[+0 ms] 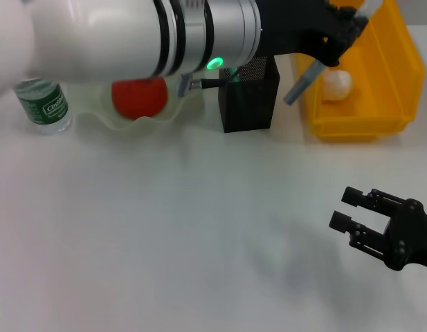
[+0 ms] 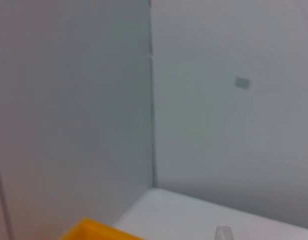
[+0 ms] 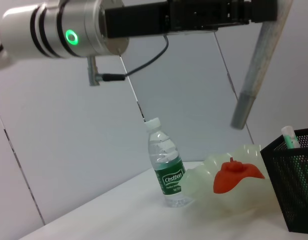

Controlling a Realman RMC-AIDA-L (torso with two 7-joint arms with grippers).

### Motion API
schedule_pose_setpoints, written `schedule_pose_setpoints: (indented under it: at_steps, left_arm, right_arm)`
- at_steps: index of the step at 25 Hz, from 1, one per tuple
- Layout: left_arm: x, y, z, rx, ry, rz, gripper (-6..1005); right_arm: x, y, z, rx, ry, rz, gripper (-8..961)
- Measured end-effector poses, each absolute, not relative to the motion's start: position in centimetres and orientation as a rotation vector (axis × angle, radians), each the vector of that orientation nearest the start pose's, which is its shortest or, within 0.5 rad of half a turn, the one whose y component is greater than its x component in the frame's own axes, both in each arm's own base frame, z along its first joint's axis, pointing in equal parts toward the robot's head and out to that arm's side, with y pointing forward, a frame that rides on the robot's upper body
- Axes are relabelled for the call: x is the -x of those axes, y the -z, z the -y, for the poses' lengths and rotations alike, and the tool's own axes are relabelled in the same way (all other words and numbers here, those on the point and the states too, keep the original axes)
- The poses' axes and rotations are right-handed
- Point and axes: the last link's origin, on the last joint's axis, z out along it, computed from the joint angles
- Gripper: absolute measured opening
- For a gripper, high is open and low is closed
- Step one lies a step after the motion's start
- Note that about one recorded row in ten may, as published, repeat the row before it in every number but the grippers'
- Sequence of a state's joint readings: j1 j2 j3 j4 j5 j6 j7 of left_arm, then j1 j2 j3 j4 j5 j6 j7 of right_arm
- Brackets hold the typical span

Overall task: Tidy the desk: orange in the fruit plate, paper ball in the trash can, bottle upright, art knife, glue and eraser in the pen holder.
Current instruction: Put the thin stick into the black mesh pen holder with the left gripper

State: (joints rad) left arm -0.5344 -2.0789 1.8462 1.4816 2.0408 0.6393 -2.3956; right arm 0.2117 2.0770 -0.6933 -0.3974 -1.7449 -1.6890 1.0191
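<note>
L claw point(image 1: 335, 43) clenched on art knife point(image 1: 301, 84), held tilted btwn pen holder point(image 1: 249, 97) & yellow bin point(image 1: 379, 76) w/ paper ball point(image 1: 336, 85) inside; orange point(image 1: 138, 97) in bowl point(image 1: 154, 119), bottle point(image 1: 42, 104) upright; R claw point(image 1: 351, 209) released over counter point(image 1: 165, 228).

Even, bright overhead light, no harsh glare. Soft grey shadow on the desk point(image 1: 199, 235) beside the right gripper point(image 1: 348, 209). Left arm point(image 1: 130, 34) near the lens, blurred. Left wrist view hazy throughout; right wrist view sharp.

Head camera above; wrist views perhaps sideways.
</note>
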Motion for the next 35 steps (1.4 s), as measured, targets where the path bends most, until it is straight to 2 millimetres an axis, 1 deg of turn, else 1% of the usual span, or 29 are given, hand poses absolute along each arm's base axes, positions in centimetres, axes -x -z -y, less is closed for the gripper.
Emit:
schedule_pose_setpoints:
  at_steps: [1,2,6,12,17,19,25,32,35]
  left_arm:
    - [2.9,5.8,-35.2,2.583,0.597,0.331,133]
    - [3.3,6.1,-35.3,2.524,0.633,0.316,133]
    - [3.9,6.9,-35.6,2.458,0.656,0.319,133]
    - [6.3,8.2,-37.1,2.288,0.659,0.347,132]
    - [7.1,8.5,-37.5,2.213,0.669,0.349,128]
    - [7.8,8.7,-37.8,2.158,0.692,0.378,126]
    - [8.6,9.2,-38.0,2.125,0.701,0.409,140]
    - [9.8,10.1,-37.7,2.08,0.723,0.421,156]
    - [9.9,10.3,-37.7,2.077,0.734,0.436,162]
  right_arm:
    - [-32.6,1.8,-21.5,2.457,-1.024,-0.736,574]
    - [-32.6,1.9,-21.5,2.457,-1.026,-0.74,574]
    - [-32.4,1.9,-21.7,2.461,-1.035,-0.758,574]
    - [-32.2,2.0,-21.9,2.462,-1.053,-0.788,574]
    - [-32.1,2.1,-22.0,2.463,-1.061,-0.798,574]
    - [-32.0,2.1,-22.1,2.464,-1.066,-0.808,574]
    - [-31.9,2.1,-22.2,2.469,-1.07,-0.813,574]
    - [-31.6,2.2,-22.4,2.48,-1.078,-0.808,574]
    - [-31.6,2.2,-22.4,2.481,-1.081,-0.807,574]
